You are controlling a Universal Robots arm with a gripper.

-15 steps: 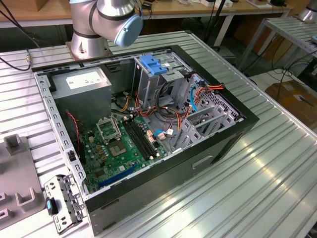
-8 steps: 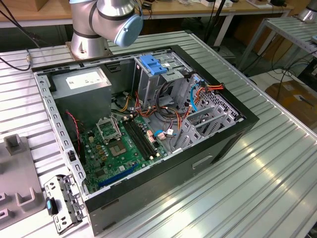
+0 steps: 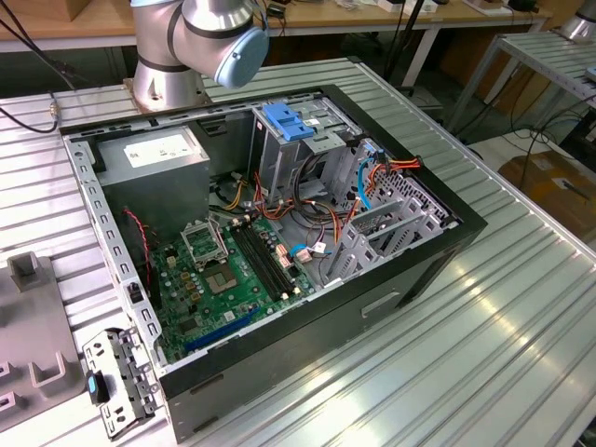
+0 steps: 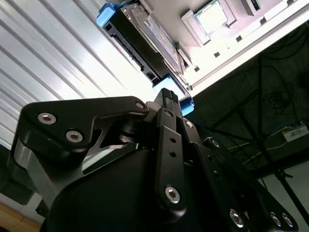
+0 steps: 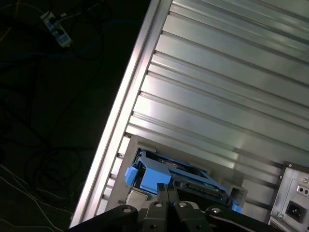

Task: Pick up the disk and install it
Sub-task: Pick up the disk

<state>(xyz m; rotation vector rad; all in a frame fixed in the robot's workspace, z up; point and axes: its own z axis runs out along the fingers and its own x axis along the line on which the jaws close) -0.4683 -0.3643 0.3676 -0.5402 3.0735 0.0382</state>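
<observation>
- The disk [image 4: 145, 46] is seen standing upright near the edge of the ribbed worktop [image 5: 217, 72].
- The gripper [image 4: 167, 95] is poised just over its blue rail, closed, with nothing clasped.

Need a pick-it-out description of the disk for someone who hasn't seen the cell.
Find the ribbed aluminium table and follow it to its edge. The disk stands there just ahead of the hand: a flat grey-metal slab. Bright blue plastic rails framing it set it apart from the small square silvery chip nearby.
</observation>
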